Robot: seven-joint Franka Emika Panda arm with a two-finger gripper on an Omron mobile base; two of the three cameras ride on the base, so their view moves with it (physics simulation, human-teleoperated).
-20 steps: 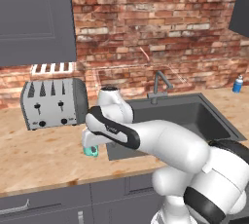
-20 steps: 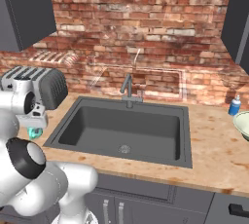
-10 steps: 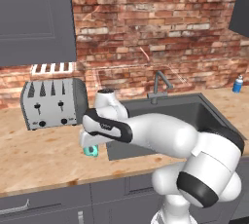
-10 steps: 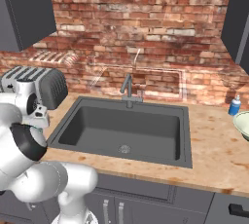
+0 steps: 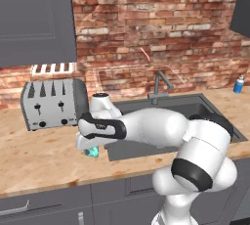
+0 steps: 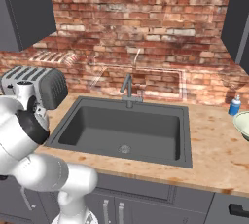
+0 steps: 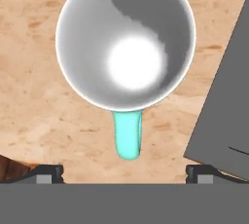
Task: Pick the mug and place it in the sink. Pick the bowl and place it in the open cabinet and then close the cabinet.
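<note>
Two dark fingertips (image 7: pixel 48 172) of your gripper (image 7: pixel 124 173) sit far apart at the bottom of the hand view, so the jaws are spread wide and hold nothing. Directly beneath them stands the mug (image 7: pixel 126 43), upright on the wooden counter (image 7: pixel 34 111), seen from above: a round white inside, with its teal handle (image 7: pixel 127 138) pointing toward the gap between the fingertips. A dark grey edge of the sink (image 7: pixel 226 106) runs just beside the mug in that view.

From the left base view, your white arm bends low over the counter (image 5: pixel 44 155), and a sliver of the teal mug (image 5: pixel 92 152) shows under the hand, near the sink's (image 5: pixel 195 109) left rim and in front of the silver toaster (image 5: pixel 51 102). A small blue bottle (image 5: pixel 238 84) stands far along the counter beyond the sink.

From the right base view, the sink (image 6: pixel 126 130) is empty, with its faucet (image 6: pixel 127 89) behind it. The bowl (image 6: pixel 241 123) rests on the counter to its right, cut off by the picture's edge, near the bottle (image 6: pixel 235 105).
</note>
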